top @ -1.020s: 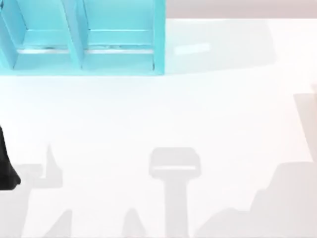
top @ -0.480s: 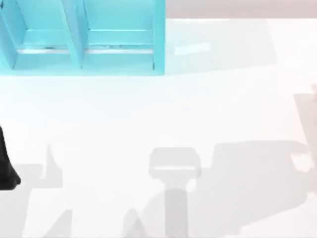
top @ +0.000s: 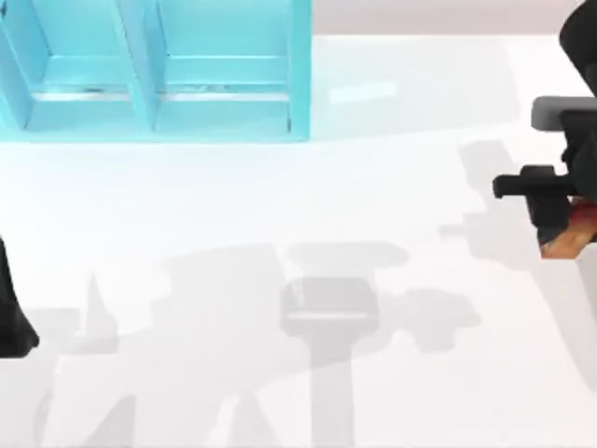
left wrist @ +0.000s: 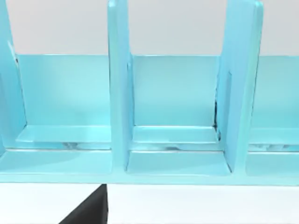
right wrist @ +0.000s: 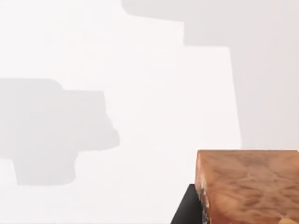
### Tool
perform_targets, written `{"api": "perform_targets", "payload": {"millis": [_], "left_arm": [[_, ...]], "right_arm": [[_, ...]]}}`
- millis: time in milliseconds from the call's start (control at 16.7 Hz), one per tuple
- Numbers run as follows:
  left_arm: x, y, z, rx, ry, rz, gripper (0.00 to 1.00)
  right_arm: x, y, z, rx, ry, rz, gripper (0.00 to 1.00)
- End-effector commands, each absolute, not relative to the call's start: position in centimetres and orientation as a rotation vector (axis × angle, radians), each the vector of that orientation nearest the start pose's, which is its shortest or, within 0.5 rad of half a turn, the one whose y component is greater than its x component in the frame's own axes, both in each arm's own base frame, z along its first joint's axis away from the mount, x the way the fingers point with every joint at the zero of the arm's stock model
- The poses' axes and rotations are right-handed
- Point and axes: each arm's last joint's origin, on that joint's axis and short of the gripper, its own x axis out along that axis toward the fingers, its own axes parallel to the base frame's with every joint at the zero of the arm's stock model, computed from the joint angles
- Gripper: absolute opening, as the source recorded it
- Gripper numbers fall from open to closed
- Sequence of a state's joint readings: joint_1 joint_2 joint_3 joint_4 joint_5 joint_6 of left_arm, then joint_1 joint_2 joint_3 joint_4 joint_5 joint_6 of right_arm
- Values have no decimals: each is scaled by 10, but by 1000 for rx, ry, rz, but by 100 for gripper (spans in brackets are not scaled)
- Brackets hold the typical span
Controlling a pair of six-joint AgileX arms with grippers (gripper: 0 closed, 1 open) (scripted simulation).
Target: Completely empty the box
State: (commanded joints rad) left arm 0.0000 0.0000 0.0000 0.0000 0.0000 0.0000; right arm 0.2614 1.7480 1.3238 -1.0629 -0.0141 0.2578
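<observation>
Box (top: 159, 103) top left — brown block (top: 569, 238) in right gripper (top: 560, 219)

I see the white table (top: 280, 215) carrying a turquoise divided box (top: 159, 103) at its far left, well apart from my right gripper (top: 560, 210)

No readable text, labels, brands, numbers or signs anywhere. Blue box (top: 159, 70): plain walls and dividers, only faint scuff marks along the floor seams, nothing legible. Brown block (right wrist: 247, 184): mottled wood-like grain, no print. White bench (top: 280, 215): bare surface, shadows only.
</observation>
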Motion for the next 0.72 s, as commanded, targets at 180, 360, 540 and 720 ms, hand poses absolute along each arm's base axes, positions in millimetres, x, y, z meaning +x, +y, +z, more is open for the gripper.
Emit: {"api": "perform_targets", "payload": {"millis": [180,360,540,720], "left_arm": [[106,-1,160,0,0,0,100],[106,-1,160,0,0,0,100],[106,-1,160,0,0,0,100],[106,-1,160,0,0,0,100]], "right_arm": [[302,133,193,14,1529,28,0],[294,149,176,13,1562,-4,0],[293,151,173,13,1569,-12,0],[294,149,173,20,1567,-13,0]]}}
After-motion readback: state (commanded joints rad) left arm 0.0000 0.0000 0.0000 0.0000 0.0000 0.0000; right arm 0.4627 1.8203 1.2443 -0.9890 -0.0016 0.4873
